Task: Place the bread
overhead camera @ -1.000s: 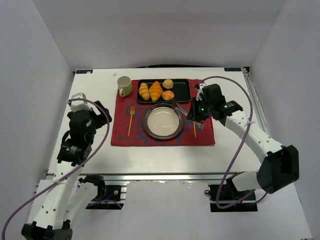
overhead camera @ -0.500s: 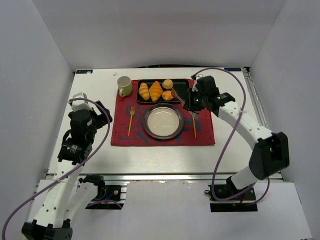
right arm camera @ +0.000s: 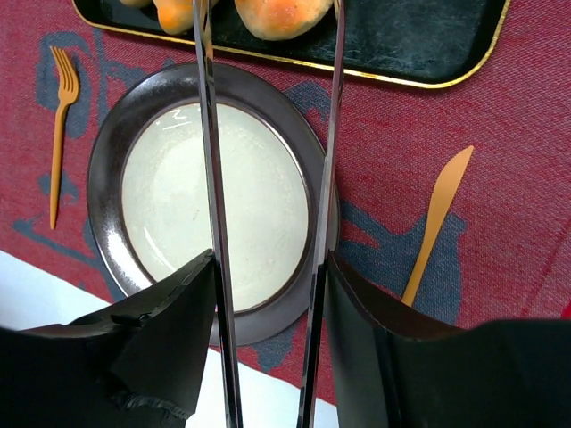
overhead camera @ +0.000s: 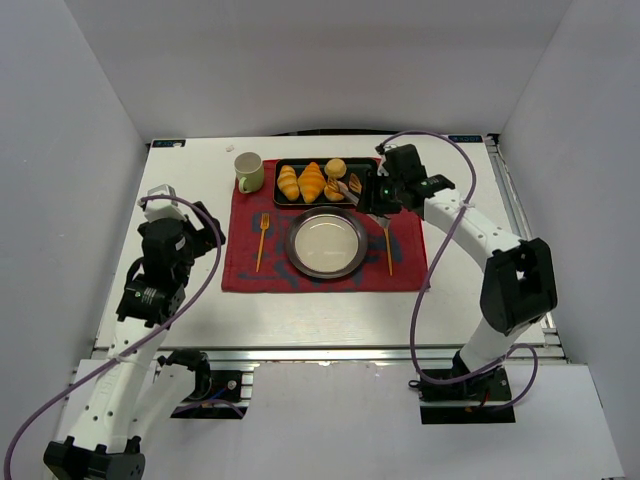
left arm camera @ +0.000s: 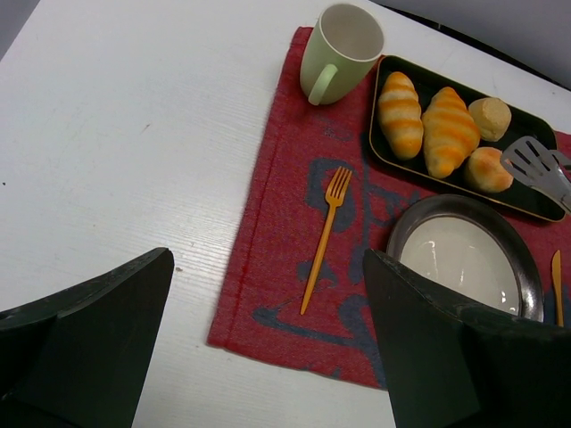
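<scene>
The bread (overhead camera: 336, 190), a glossy golden-orange bun, lies at the near right of the black tray (overhead camera: 366, 172), beside a paler bun (overhead camera: 336, 167). In the right wrist view the bread (right arm camera: 281, 13) sits at the top edge, between the two spread arms of metal tongs (right arm camera: 207, 134). My right gripper (right arm camera: 268, 267) holds those tongs, one finger pressed on each arm, above the plate (right arm camera: 107, 178). The tongs' slotted head (left arm camera: 535, 160) shows just right of the bread (left arm camera: 488, 169). My left gripper (left arm camera: 266, 267) hangs open over the bare table left of the mat, holding nothing.
Two croissants (overhead camera: 300, 182) lie on the tray's left half. A pale green mug (overhead camera: 249, 171) stands left of the tray. An orange fork (overhead camera: 262, 240) and an orange knife (overhead camera: 389, 258) flank the plate (overhead camera: 293, 243) on the red mat (overhead camera: 240, 262).
My right arm has swung left and away from me, from beside the plate to the tray. The tongs, pressed together a second ago, now stand spread around the bread. The left arm has not moved.
</scene>
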### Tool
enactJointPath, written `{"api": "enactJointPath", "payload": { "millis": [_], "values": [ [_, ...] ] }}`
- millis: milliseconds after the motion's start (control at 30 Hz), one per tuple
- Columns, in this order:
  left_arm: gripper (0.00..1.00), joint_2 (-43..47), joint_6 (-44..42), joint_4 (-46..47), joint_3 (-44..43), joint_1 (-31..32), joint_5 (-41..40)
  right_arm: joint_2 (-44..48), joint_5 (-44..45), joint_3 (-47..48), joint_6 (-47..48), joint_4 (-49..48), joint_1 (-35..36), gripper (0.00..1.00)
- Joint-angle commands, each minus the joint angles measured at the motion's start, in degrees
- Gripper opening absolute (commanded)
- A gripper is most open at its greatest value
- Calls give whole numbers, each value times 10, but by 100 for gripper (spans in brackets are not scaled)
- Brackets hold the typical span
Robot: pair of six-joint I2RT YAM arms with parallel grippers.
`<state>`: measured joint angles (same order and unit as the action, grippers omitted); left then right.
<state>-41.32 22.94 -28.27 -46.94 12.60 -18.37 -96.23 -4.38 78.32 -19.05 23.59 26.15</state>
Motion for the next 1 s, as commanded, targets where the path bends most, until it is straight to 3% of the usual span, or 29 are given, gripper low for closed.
{"api": "enactJointPath", "payload": {
  "millis": [0,567,833,967],
  "values": [
    [98,0,-8,1,-1,2,1,-8,-9,26,4,-28,-4,55],
    [98,-3,-19,-6,-7,2,-11,-75,-27,32,24,-21,-4,57],
    [98,-8,-20,-6,-9,2,-11,-79,-28,43,25,-18,-4,20],
    [98,-7,-19,-7,-8,2,-11,-59,-20,51,23,-14,-4,15]
  ]
}}
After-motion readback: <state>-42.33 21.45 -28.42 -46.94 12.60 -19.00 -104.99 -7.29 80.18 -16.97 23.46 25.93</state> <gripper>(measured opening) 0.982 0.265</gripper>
